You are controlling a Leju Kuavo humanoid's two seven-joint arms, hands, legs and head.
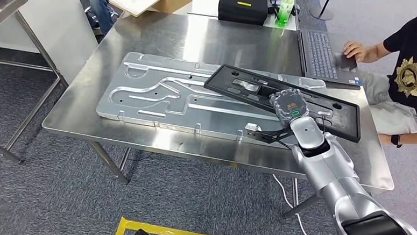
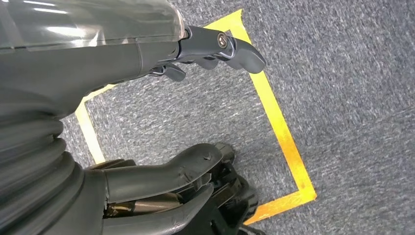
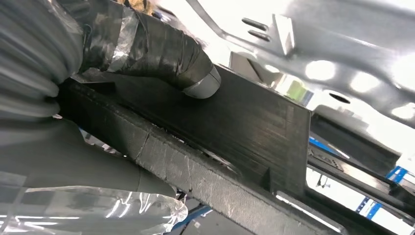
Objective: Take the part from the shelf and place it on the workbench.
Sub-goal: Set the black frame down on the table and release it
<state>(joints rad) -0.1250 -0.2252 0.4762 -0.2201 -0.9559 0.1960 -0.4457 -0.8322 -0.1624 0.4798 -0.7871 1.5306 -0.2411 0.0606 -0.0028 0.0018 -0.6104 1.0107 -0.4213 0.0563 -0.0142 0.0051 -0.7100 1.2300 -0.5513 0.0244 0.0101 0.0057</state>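
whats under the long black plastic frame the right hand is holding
The long black plastic frame is held tilted above the large embossed silver metal panel on the steel workbench. The covered stretch of the panel is hidden.

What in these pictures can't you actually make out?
- Head view: the right hand hides its own grip on the flat black plastic frame part.
- Head view: the person's face is cut off by the edge.
- Right wrist view: the embossed silver metal panel is glare-washed.
- Left wrist view: the left hand hides the yellow floor tape partly.

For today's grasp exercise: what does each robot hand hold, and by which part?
The right hand grips the black part by its near edge, thumb pressed on its flat face. The left hand holds nothing.
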